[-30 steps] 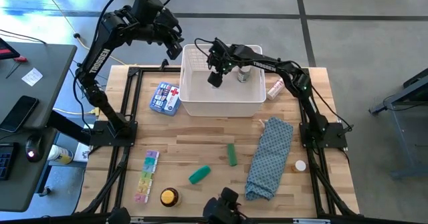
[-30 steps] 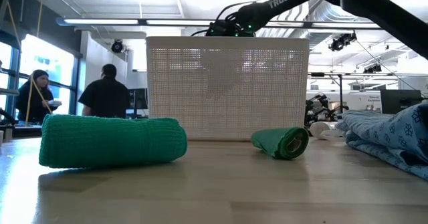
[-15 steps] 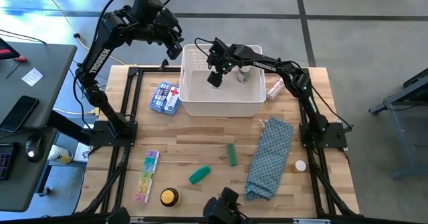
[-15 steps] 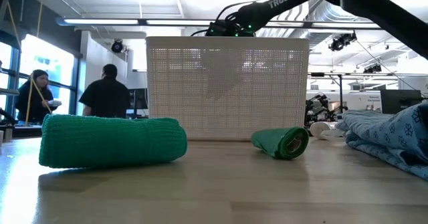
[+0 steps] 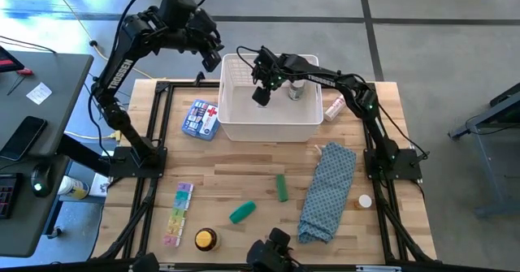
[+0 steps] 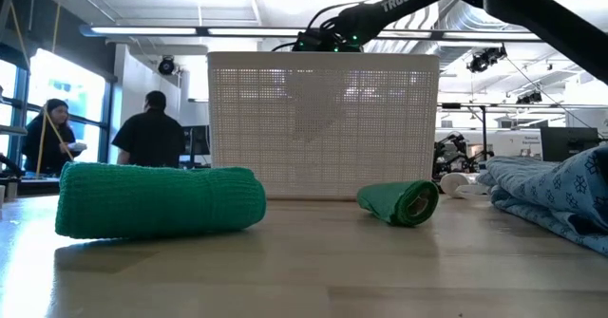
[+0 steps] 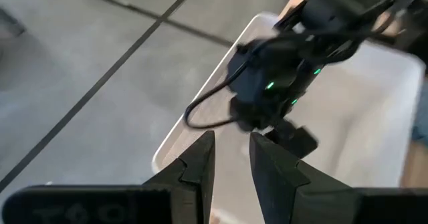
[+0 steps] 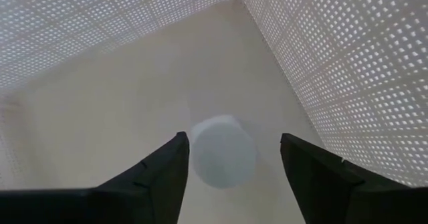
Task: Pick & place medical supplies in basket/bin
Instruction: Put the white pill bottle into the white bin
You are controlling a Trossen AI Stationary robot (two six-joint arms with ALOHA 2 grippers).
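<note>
The white lattice basket stands at the table's far middle. My right gripper hangs open inside it, fingers pointing down. Below the gap a round white object rests on the basket floor, clear of both fingers. A white-capped bottle stands in the basket's right part. My left gripper waits high by the basket's far left corner, open by a narrow gap and holding nothing. On the table lie the red-cross pack, the pill organiser, the yellow tin and two green tubes.
The blue patterned cloth lies along the table's right side, with a small white-capped bottle beside it. A pinkish tube lies right of the basket. Bare wood shows between the basket and the green tubes. Two people stand in the room beyond the table.
</note>
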